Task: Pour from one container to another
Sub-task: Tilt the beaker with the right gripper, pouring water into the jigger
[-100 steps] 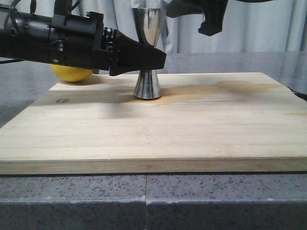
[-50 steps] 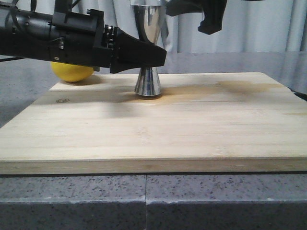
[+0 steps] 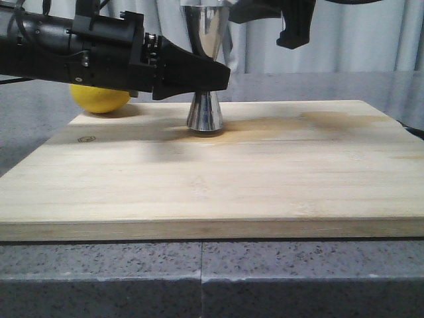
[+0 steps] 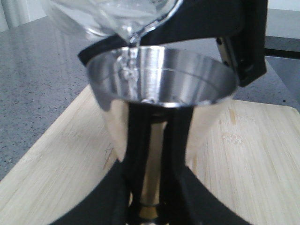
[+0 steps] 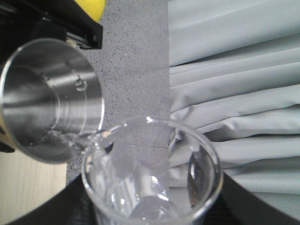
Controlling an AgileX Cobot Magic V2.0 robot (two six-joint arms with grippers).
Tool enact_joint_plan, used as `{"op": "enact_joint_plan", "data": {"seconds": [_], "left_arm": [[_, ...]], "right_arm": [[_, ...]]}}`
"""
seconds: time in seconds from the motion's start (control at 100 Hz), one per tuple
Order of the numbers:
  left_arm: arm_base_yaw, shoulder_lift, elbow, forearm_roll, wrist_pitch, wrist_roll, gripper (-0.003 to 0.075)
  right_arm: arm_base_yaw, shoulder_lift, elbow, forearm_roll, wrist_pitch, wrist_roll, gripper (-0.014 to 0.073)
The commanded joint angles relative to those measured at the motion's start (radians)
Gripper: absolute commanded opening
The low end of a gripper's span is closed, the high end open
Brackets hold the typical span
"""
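Glass beaker (image 5: pixel 150 178) pinched in right gripper (image 3: pixel 291 26), tilted, lip directly above jigger (image 3: pixel 205 66) mouth; thin stream falling in. Left gripper (image 3: pixel 215 76) clamps jigger waist, upright just above cutting board (image 3: pixel 265 179).

Jigger (image 3: pixel 205 99) slightly higher off the board (image 3: pixel 265 172).

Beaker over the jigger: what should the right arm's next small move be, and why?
Probably hold the tilt a little longer. The beaker, in the right gripper, shows a thin stream off its lip into the jigger, which the left gripper steadies and which looks far from full.
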Motion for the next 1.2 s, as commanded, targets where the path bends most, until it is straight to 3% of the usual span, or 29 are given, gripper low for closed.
{"op": "enact_joint_plan", "data": {"seconds": [0.0,1.19], "left_arm": [[-0.007,-0.046,-0.028,-0.087,0.107,-0.004,-0.0019],[-0.007,-0.046,-0.032,-0.087,0.107,-0.004,-0.0019]], "right_arm": [[0.001,-0.033,-0.038,-0.002,0.023,0.001,0.0279],[0.001,-0.033,-0.038,-0.035,0.014,0.001,0.0279]]}}
